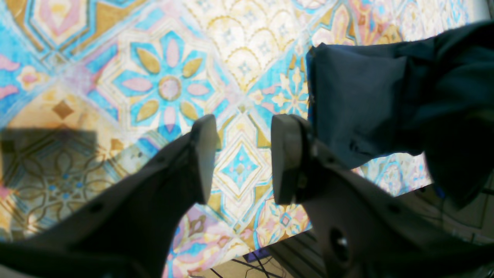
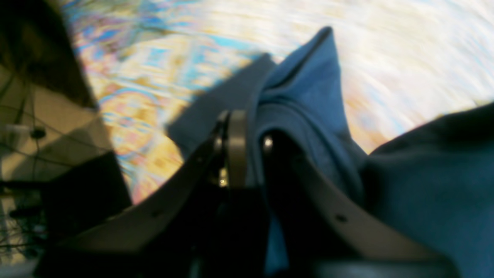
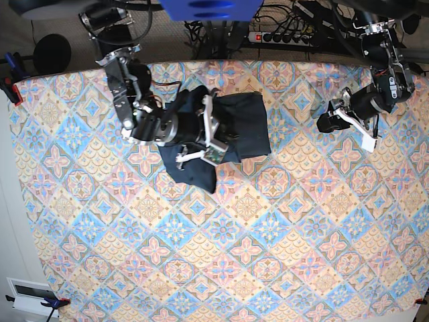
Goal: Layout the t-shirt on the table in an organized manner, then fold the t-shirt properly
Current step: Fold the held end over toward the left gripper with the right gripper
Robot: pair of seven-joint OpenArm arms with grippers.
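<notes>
Your right gripper (image 2: 251,146) has its jaws pinched tight on a soft bunched fold of the dark navy t-shirt (image 3: 231,124), which lies partly squared and partly crumpled near the far edge of the table (image 3: 221,268), on its cloth of blue, pink and cream floral diamonds. Your left gripper (image 1: 241,158) hangs empty well off to the side, its flat grey pads parted a moderate way above bare pattern.

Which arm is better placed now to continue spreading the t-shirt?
Right. Its end effector is shut on the t-shirt. The left end effector is open over bare table, apart from the fabric.
</notes>
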